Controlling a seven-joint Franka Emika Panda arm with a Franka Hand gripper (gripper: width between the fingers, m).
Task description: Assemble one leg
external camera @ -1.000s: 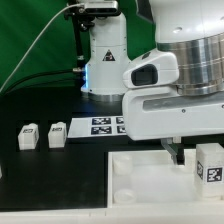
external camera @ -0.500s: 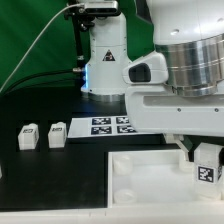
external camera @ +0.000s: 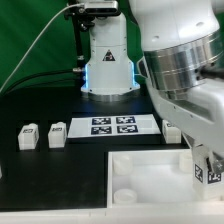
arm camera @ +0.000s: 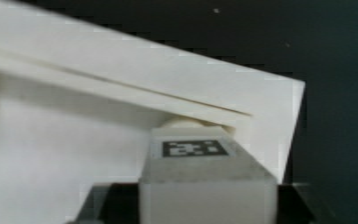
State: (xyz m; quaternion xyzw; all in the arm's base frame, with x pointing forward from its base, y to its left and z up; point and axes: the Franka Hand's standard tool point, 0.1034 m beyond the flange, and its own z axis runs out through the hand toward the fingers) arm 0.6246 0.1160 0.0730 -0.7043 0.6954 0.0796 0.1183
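Observation:
My gripper (external camera: 203,163) is shut on the leg (external camera: 208,173), a small white block with a black-and-white tag, at the exterior view's right edge. It holds the leg at the near right corner of the large white square piece (external camera: 150,170). In the wrist view the leg (arm camera: 201,165) fills the gap between the dark fingers (arm camera: 115,202) of the gripper (arm camera: 202,205). Its tagged face is to the side and its tip is at a corner of the white piece (arm camera: 105,95). I cannot tell whether the tip is seated in a socket.
Two more small white tagged blocks (external camera: 27,136) (external camera: 57,133) stand on the black table at the exterior view's left. Another white block (external camera: 172,131) sits beside the marker board (external camera: 110,125). The robot base (external camera: 105,60) rises behind, before a green backdrop.
The arm has turned at the wrist. The gripper has closed on the leg.

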